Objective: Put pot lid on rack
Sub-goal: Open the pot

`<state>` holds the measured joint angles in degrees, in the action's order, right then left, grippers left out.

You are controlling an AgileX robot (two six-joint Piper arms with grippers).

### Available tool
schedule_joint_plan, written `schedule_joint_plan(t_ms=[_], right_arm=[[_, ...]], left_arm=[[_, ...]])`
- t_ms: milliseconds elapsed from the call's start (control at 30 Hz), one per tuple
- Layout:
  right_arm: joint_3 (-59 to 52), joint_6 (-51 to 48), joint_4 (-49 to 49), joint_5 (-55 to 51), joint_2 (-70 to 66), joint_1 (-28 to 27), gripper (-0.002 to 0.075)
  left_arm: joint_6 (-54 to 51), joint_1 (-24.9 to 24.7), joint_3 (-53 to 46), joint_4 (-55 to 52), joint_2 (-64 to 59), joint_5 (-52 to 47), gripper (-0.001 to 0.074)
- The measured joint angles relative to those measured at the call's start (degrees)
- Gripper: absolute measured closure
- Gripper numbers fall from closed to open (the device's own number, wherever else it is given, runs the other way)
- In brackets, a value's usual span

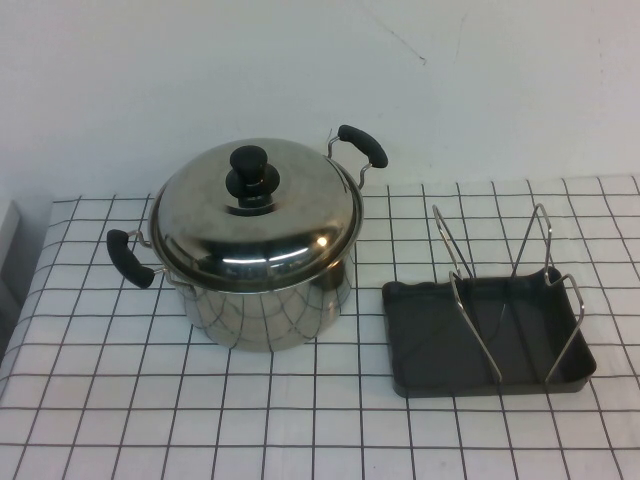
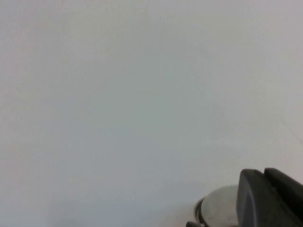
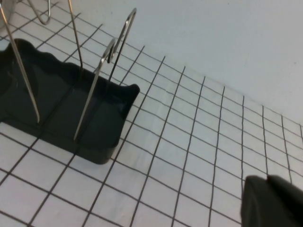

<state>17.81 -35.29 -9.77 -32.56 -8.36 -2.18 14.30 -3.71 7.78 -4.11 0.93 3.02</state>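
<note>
The pot lid [image 1: 262,215], shiny domed steel with a black knob [image 1: 249,175], sits closed on the steel pot [image 1: 265,305] at the left middle of the table. The rack [image 1: 487,335], silver wire loops [image 1: 545,265] in a dark grey tray, stands to the pot's right and also shows in the right wrist view [image 3: 61,104]. Neither gripper shows in the high view. My left gripper [image 2: 264,172] is shut and empty, facing the wall, with a bit of shiny steel [image 2: 218,208] beside it. My right gripper [image 3: 267,178] is shut and empty above the cloth, clear of the rack.
A white cloth with a black grid [image 1: 300,420] covers the table. The pot's two black handles [image 1: 362,145] stick out to the back right and front left [image 1: 130,258]. A pale wall [image 1: 320,70] rises behind the table. The table's left edge [image 1: 15,330] drops off.
</note>
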Motion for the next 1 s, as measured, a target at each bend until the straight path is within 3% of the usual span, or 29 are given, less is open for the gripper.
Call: schedule_joint_plan(t_ms=[133, 300, 667, 1000], right_arm=[[-1.63, -0.11, -0.44, 3.68, -0.09, 0.61, 0.0729], [-1.63, -0.08, -1.1, 4.55, -0.09, 0.84, 0.0729], [-1.63, -4.96, -6.44, 4.78, -0.09, 5.5, 0.0729], [-1.63, -8.08, -7.68, 4.78, -0.09, 5.75, 0.0729]], left_arm=[[0.15, 0.0, 6.77, -0.28, -2.24, -11.92, 0.0737], [0.15, 0.0, 11.03, 1.94, -8.82, -18.57, 0.0738], [-2.71, -1.2, 16.09, 18.52, -24.61, -16.24, 0.0738], [-12.3, -10.57, 30.23, 20.16, -41.36, -15.88, 0.0738]])
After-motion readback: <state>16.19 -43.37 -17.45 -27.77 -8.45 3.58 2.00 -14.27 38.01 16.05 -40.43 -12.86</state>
